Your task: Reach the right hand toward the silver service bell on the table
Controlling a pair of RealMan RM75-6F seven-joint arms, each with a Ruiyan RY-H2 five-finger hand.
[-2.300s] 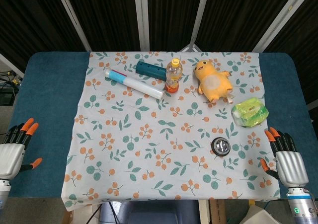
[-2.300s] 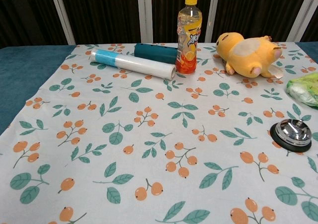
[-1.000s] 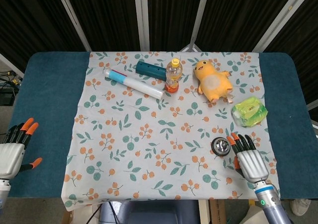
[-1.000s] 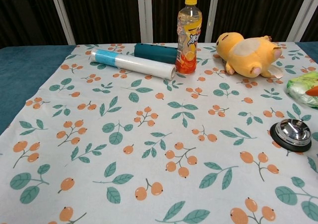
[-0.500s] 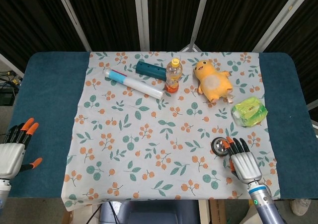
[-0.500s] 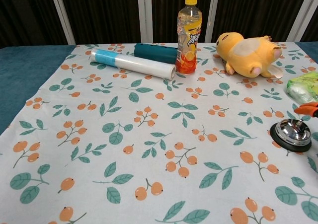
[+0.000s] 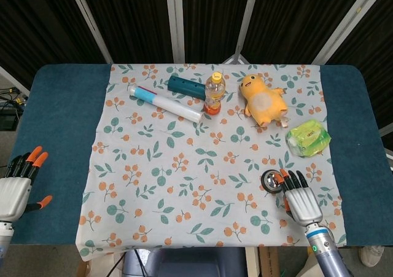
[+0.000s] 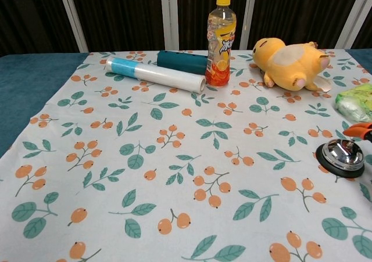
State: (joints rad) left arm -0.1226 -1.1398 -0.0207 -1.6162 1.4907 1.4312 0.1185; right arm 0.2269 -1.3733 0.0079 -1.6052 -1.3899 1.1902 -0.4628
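Note:
The silver service bell (image 7: 271, 180) on its black base stands on the floral cloth near the front right; the chest view shows the bell (image 8: 340, 155) at the right edge. My right hand (image 7: 301, 201) hovers just right of it, palm down and fingers spread, its orange fingertips (image 7: 279, 177) at the bell's right rim. In the chest view only an orange fingertip (image 8: 358, 130) shows just above the bell. Whether it touches the bell is unclear. My left hand (image 7: 16, 188) rests open at the table's front left, holding nothing.
Along the back of the floral cloth (image 7: 184, 166) lie a white and blue roll (image 7: 164, 103), a teal case (image 7: 186, 87), an upright orange drink bottle (image 7: 214, 93) and a yellow plush toy (image 7: 263, 99). A green packet (image 7: 309, 137) sits behind the bell.
My right hand has come in from the table's right edge, leftward to the bell, and has barely shifted in the last half second. The left hand has stayed still.

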